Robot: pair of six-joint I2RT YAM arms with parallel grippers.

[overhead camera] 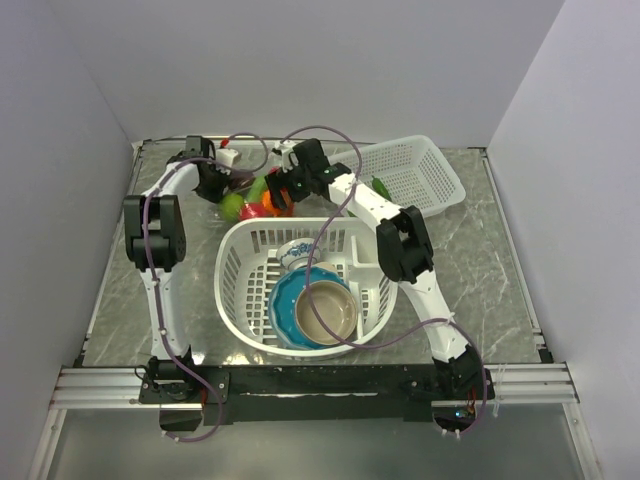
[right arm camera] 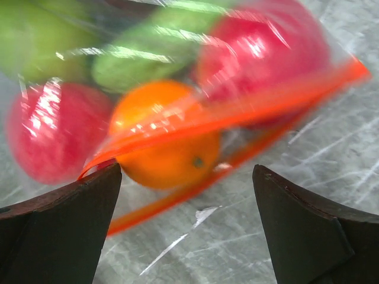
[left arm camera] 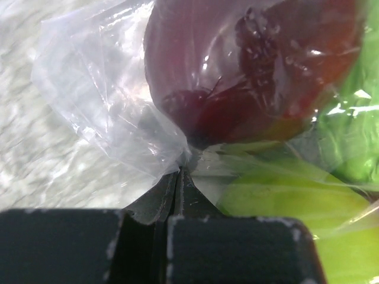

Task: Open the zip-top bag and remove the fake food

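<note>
We see the zip-top bag [overhead camera: 256,197], filled with the fake food [right arm camera: 163,148], on the tabletop [overhead camera: 500,262] behind the white basket [overhead camera: 228,262] of bowls [overhead camera: 326,312], our left hand [left arm camera: 179,175] pinched shut on its plastic and our right hand [right arm camera: 186,173] spread open astride its orange zip strip [right arm camera: 266,94].

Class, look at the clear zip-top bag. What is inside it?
The zip-top bag holds fake food: an orange piece, red pieces, green pieces and a dark maroon one. Anything beneath them is hidden.
</note>
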